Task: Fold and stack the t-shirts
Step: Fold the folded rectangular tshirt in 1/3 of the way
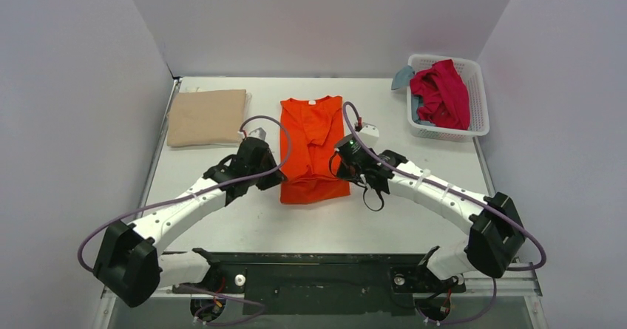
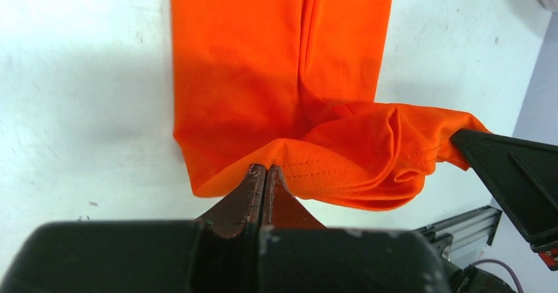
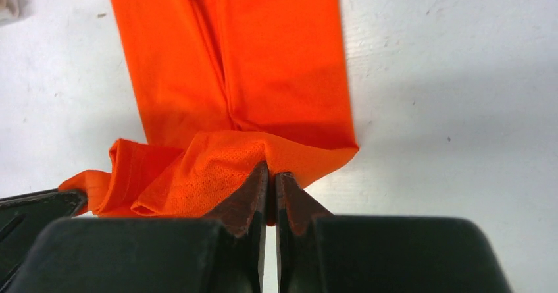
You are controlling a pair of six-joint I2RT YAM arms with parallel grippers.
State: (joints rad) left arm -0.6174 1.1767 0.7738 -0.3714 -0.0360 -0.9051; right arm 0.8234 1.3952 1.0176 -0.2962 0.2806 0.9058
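The bright orange t-shirt point(image 1: 313, 148) lies on the table centre as a narrow strip, sides folded in, white neck label at the far end. My left gripper point(image 1: 275, 175) is shut on its near left hem corner point(image 2: 263, 161). My right gripper point(image 1: 341, 168) is shut on its near right hem corner point(image 3: 276, 158). Both hold the hem lifted a little off the table, bunched between them. A tan t-shirt point(image 1: 206, 117) lies folded at the far left. A crimson red t-shirt point(image 1: 442, 92) and a grey-blue one point(image 1: 403, 77) sit in the basket.
A white lattice basket point(image 1: 479, 103) stands at the far right of the white table point(image 1: 414, 218). Grey walls close in left, right and back. A black rail runs along the near edge by the arm bases.
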